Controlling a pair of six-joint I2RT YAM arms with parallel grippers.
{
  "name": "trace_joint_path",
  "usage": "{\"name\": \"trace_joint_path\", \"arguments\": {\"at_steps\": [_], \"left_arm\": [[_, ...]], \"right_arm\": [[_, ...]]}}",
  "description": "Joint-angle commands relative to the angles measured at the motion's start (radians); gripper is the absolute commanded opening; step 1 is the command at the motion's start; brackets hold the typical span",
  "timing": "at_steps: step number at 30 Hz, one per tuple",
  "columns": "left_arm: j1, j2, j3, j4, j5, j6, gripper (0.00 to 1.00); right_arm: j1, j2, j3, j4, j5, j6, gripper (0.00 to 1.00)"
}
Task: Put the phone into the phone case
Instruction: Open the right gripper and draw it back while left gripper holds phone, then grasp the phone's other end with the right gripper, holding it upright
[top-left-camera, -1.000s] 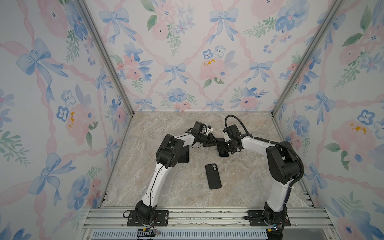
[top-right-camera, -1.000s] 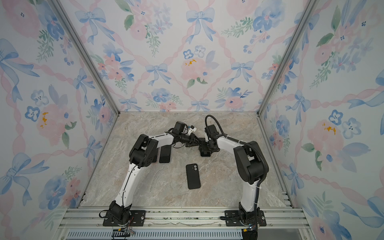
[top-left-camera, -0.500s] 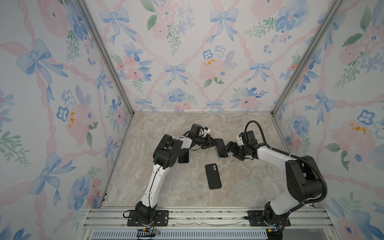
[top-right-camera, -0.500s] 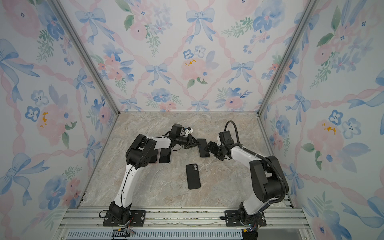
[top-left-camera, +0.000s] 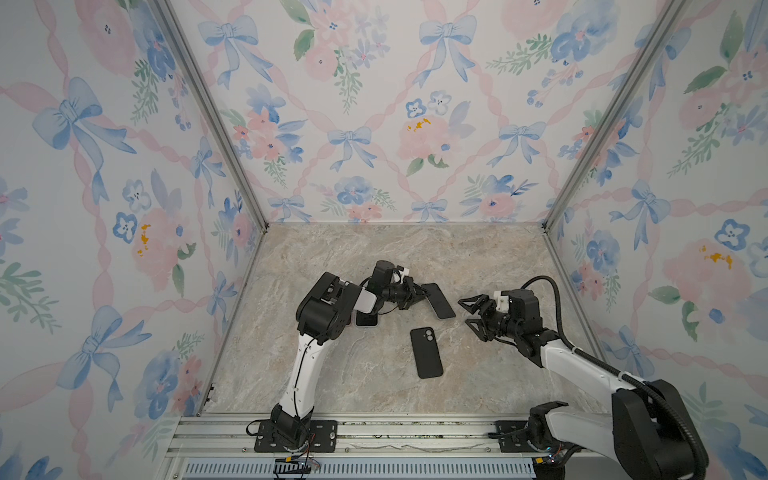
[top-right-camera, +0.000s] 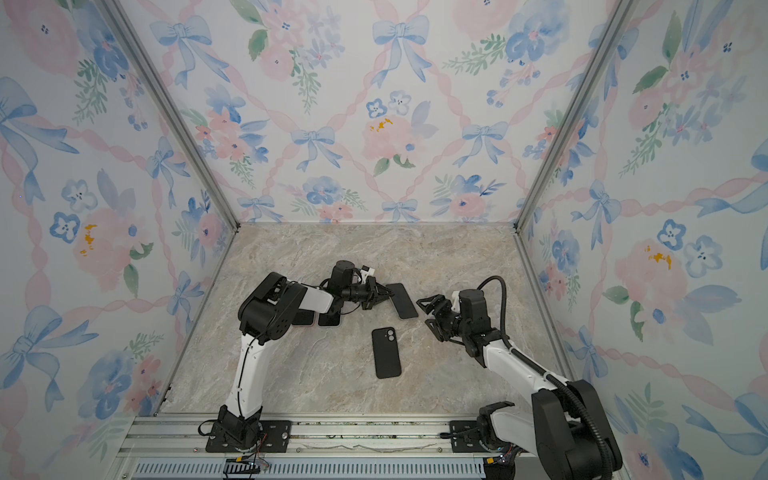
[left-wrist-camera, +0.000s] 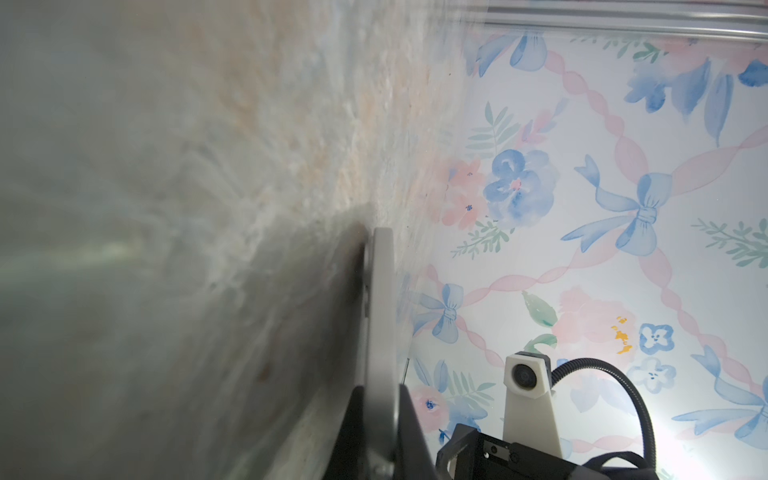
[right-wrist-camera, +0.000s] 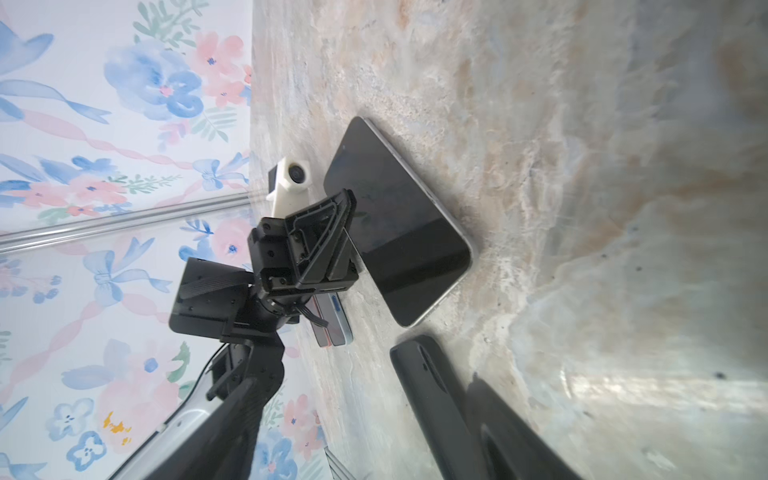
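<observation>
The phone is a dark slab, screen up, low over the marble table in both top views. My left gripper is shut on its near end, and the phone's silver edge runs away from the jaws. The phone case is black with a camera cut-out and lies flat nearer the front, apart from the phone. My right gripper stands open to the right of the phone, holding nothing. In the right wrist view the phone and the phone case both show.
Two other phones lie side by side under the left forearm. Floral walls with metal corner posts close in the table on three sides. A metal rail runs along the front.
My right gripper has let go at the phone and drawn back to the right, jaws open. My left gripper has closed on the phone and shifted a little leftward.
</observation>
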Motion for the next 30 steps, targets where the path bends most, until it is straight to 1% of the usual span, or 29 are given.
{"name": "trace_joint_path", "arguments": {"at_steps": [1, 6, 10, 16, 18, 20, 24, 28, 30], "left_arm": [[-0.01, -0.05, -0.044, 0.193, -0.014, -0.146, 0.07], [-0.018, -0.09, -0.081, 0.246, -0.034, -0.166, 0.07], [-0.029, -0.105, -0.1, 0.292, -0.045, -0.196, 0.07], [-0.037, -0.093, -0.118, 0.389, -0.051, -0.254, 0.07], [-0.037, -0.086, -0.123, 0.414, -0.055, -0.269, 0.07], [-0.037, -0.08, -0.127, 0.439, -0.056, -0.284, 0.07], [-0.039, -0.081, -0.129, 0.459, -0.057, -0.295, 0.07], [-0.039, -0.082, -0.131, 0.462, -0.057, -0.295, 0.07], [-0.039, -0.081, -0.131, 0.462, -0.057, -0.295, 0.07]], "right_arm": [[-0.007, -0.089, -0.047, 0.037, 0.048, 0.074, 0.78], [-0.002, -0.203, -0.119, 0.064, 0.101, 0.125, 0.75], [0.032, -0.204, -0.157, 0.144, 0.121, 0.155, 0.71], [0.042, -0.094, -0.186, 0.341, 0.093, 0.143, 0.62], [0.047, -0.041, -0.189, 0.423, 0.082, 0.144, 0.53], [0.05, 0.017, -0.204, 0.537, 0.07, 0.163, 0.49], [0.048, 0.111, -0.223, 0.672, 0.056, 0.185, 0.48], [0.045, 0.179, -0.222, 0.741, 0.05, 0.188, 0.47], [0.047, 0.213, -0.221, 0.791, 0.048, 0.19, 0.44]]}}
